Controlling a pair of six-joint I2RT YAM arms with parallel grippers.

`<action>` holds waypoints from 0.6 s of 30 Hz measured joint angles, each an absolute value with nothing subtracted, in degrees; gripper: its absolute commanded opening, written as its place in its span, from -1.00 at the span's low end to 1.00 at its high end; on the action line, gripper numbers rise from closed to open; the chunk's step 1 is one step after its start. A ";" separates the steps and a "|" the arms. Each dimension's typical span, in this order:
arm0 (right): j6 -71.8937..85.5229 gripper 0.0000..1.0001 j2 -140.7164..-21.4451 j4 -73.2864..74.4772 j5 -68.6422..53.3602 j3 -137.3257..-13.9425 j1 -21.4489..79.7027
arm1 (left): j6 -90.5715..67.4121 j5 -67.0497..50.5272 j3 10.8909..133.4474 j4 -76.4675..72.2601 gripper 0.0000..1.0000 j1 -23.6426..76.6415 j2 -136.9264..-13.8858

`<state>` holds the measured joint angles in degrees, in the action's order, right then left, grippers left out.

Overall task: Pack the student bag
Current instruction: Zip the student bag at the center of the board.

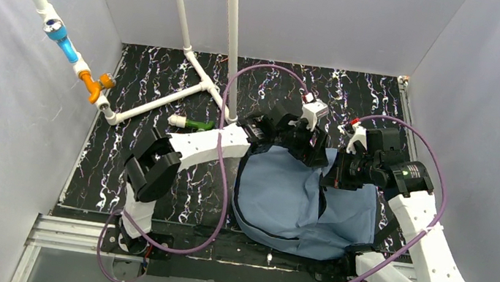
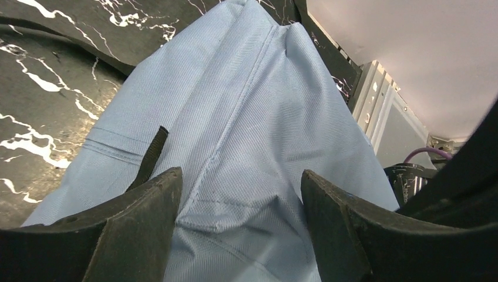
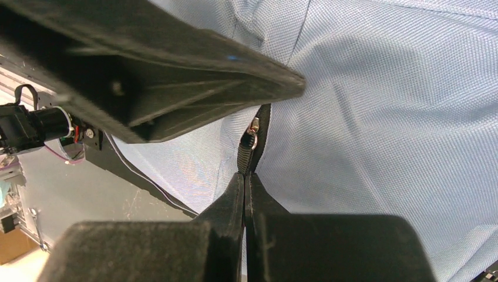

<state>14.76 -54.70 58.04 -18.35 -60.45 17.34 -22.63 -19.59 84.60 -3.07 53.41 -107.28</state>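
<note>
The student bag (image 1: 297, 207), slate-blue fabric, lies on the black marbled table between the two arms. My left gripper (image 1: 308, 149) hovers over the bag's far edge. In the left wrist view it (image 2: 241, 194) stands open, its fingers (image 2: 147, 223) on either side of a raised fold of the bag (image 2: 246, 117), with a black strap (image 2: 151, 155) beside it. My right gripper (image 1: 336, 177) is at the bag's upper right. In the right wrist view it (image 3: 244, 175) is shut on the black zipper pull (image 3: 245, 155), just below the metal slider (image 3: 253, 130).
A white pipe frame (image 1: 192, 59) with blue and orange fittings stands at the back left. A green-and-white pen-like object (image 1: 194, 124) lies by the left arm. Purple cables (image 1: 226, 182) loop beside the bag. Grey walls close in both sides.
</note>
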 measured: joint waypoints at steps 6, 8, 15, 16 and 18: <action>14.66 -0.97 -54.70 57.45 -18.04 -60.45 17.34 | -25.19 -19.99 85.47 -3.55 -0.41 53.54 -109.54; 14.57 -0.97 -54.70 56.73 -17.85 -60.45 17.32 | -25.69 -19.92 85.54 -3.27 -0.71 53.54 -109.62; 14.52 -0.97 -54.39 56.88 -17.67 -59.79 17.32 | -28.51 -18.70 87.11 -2.66 -1.00 53.58 -111.33; 14.52 -0.97 -54.04 56.84 -17.69 -59.46 17.34 | -28.67 -18.31 87.18 -2.50 -1.00 53.60 -111.33; 14.55 -0.97 -53.17 56.99 -17.67 -58.85 17.41 | -28.86 -16.84 87.31 -2.26 -1.00 53.78 -111.33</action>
<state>14.55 -53.17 56.99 -17.67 -58.85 17.41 -28.86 -16.84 87.31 -2.26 53.78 -111.33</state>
